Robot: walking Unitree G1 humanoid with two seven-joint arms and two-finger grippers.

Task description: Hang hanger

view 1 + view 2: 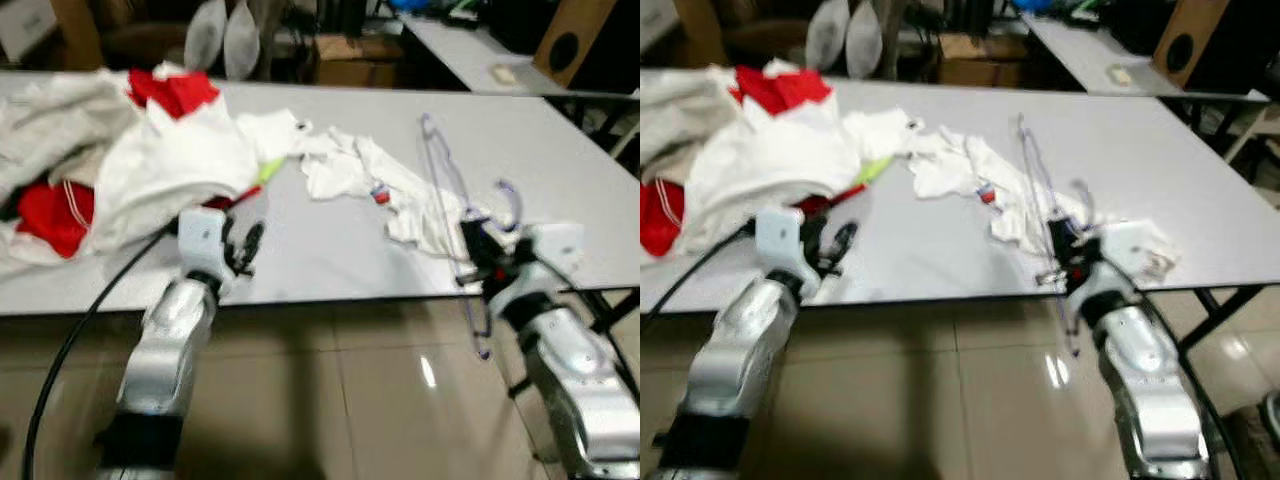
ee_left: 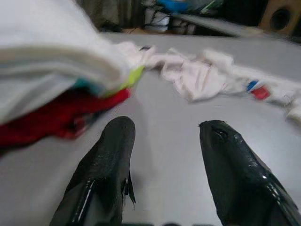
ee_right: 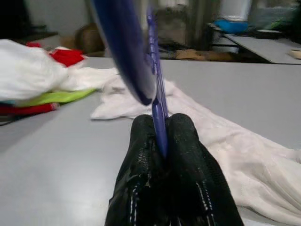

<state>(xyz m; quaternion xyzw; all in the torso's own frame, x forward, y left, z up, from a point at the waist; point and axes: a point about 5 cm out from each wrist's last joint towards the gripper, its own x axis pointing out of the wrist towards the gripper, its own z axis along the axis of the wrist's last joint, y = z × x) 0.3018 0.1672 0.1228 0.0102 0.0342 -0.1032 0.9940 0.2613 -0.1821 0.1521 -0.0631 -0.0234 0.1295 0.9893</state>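
Grey table (image 1: pixel 330 250) across the middle of the frame. Heap of white and red laundry (image 1: pixel 130 165) at upper left; a white garment (image 1: pixel 370 180) lies spread at centre.

Right gripper (image 3: pixel 160 136) at lower right of the head view, near the table's front edge: jaws clamped together on a thin blue-purple hanger (image 1: pixel 445 180). Hanger runs from the fingers up across the white garment toward the table's far side.

Left gripper (image 2: pixel 164 141) at lower left, over the table's front edge beside the laundry heap: fingers (image 2: pixel 110 155) apart, holding nothing.
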